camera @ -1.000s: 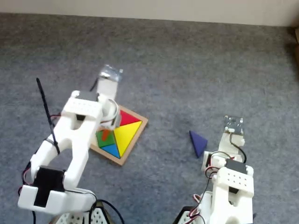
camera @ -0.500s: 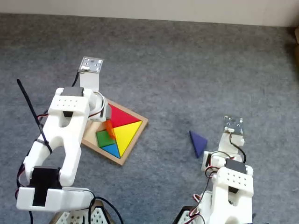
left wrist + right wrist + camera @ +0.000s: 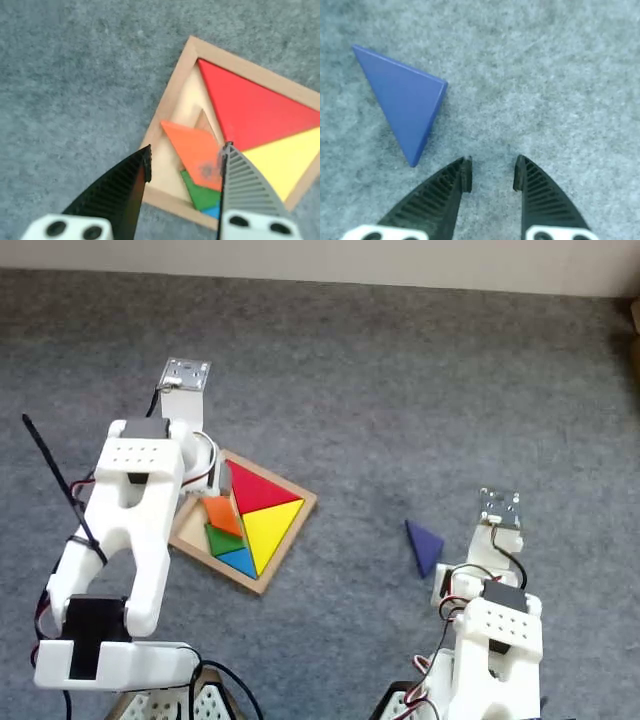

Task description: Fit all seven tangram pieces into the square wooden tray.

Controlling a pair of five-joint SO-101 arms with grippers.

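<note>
Grey carpet [image 3: 400, 390] bore the tray [image 3: 171, 90]; the left gripper [image 3: 187, 149], spread wide, probably needed to nudge the orange piece [image 3: 182, 132] flat toward nine o'clock.

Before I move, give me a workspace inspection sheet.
Surface: grey carpet.
Job's things: square wooden tray holds red triangle, yellow triangle, orange piece, green piece, light blue piece; dark blue triangle lies outside on the carpet.
Clutter: nothing seen.
Grippers: left gripper over orange piece, fingers open; right gripper beside dark blue triangle, fingers open, not touching.
Cables: thin black strap stands off the left arm.
Surroundings: pale wall along the far edge.
</note>
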